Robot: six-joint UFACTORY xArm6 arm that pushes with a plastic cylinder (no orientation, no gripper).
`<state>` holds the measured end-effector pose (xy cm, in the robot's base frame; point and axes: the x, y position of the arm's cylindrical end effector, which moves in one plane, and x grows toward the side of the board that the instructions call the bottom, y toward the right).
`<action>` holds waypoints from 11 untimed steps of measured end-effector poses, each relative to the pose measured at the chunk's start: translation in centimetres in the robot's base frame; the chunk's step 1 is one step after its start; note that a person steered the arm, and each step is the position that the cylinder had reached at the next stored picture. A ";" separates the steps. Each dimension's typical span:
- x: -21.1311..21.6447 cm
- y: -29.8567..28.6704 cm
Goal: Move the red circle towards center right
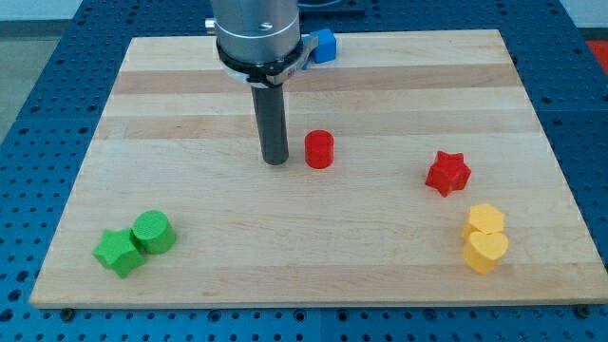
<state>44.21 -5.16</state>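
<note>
We can read no text, label, brand, number or sign anywhere in the camera view. The wooden board shows only plain grain, the blue perforated table under it carries nothing but holes, and we find the faces of the coloured blocks unmarked.

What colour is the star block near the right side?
Red star, clearest in the camera view.
</note>
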 end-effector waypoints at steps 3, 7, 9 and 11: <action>-0.2 5.2; -1.0 19.6; -1.6 21.9; -0.9 15.7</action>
